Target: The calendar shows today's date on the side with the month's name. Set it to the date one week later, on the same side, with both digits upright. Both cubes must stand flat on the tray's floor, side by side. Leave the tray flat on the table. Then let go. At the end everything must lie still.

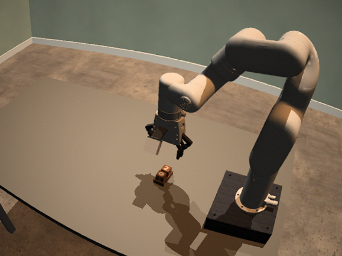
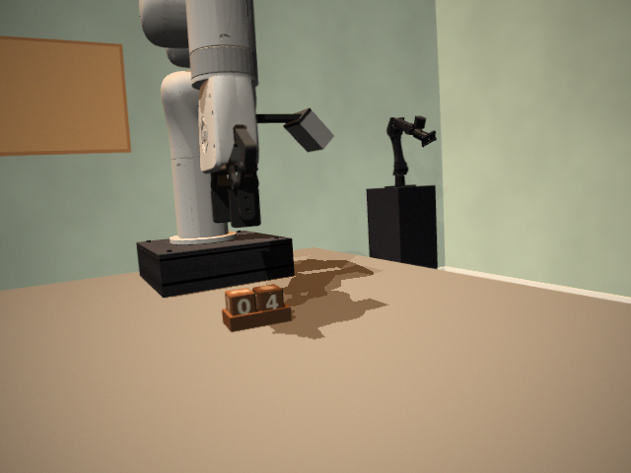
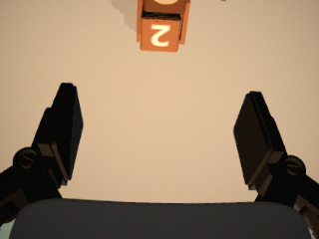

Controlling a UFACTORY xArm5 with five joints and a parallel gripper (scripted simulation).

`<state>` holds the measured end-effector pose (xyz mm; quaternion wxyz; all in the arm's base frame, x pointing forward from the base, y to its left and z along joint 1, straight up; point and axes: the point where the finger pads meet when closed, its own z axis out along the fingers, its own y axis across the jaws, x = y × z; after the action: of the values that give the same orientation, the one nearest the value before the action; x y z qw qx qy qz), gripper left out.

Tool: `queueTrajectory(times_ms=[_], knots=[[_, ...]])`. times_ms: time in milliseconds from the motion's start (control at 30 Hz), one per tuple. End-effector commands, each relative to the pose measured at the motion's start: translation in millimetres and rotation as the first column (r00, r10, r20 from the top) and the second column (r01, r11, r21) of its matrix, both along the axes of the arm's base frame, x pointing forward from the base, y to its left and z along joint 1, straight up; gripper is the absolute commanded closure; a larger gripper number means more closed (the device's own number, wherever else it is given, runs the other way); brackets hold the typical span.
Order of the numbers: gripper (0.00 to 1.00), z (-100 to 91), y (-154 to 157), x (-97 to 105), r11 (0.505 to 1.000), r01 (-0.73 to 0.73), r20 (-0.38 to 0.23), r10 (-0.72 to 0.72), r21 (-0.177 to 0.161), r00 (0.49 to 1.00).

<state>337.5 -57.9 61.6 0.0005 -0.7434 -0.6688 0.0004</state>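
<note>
Tray, where: the tray (image 1: 158, 183) (image 2: 257, 319) (image 3: 184, 31) is on the desk (image 1: 72, 146) (image 2: 356, 397) (image 3: 150, 149), inward from the edge where the black base (image 1: 222, 180) (image 2: 152, 248) stands, well apart from every corner.
Tray from fingers: it lies lower than the fingers (image 1: 166, 154) (image 2: 233, 223) and off to one side; in the wrist view it is ahead of both tips, close to their middle line.
Long axis: it goes away from the fingers, crosswise to their opening, so a closing, I judge, would pinch the cubes on their front and back sides.
Nearer cube: the cube with 2 on top (image 1: 166, 168) (image 2: 238, 304) (image 3: 159, 37); the cube with 0 on top (image 1: 161, 175) (image 2: 269, 299) (image 3: 160, 6) sits behind it in the wrist view.
Fingers: wide open, well above the desk; they hold nothing and touch nothing.
Front digits: 0 and 4, upright in the exterior view; the month's name I cannot see.
Coming move: if more turning is needed, the fingers should go sideways over one cube, then down; a low approach could push the tray.
</note>
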Motion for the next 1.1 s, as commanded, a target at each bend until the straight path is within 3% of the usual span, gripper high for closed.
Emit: queueTrajectory(times_ms=[0, 267, 733, 1067], knots=[[0.0, 1.5, 0, 1, 1.0, 0.0, 0.003, 0.0, -0.001, 1.0], [0.0, 11.9, 0, 1, 1.0, 0.0, 0.003, 0.0, -0.001, 1.0], [0.0, 63.6, 0, 1, 1.0, 0.0, 0.003, 0.0, -0.001, 1.0], [0.0, 69.8, 0, 1, 1.0, 0.0, 0.003, 0.0, -0.001, 1.0]])
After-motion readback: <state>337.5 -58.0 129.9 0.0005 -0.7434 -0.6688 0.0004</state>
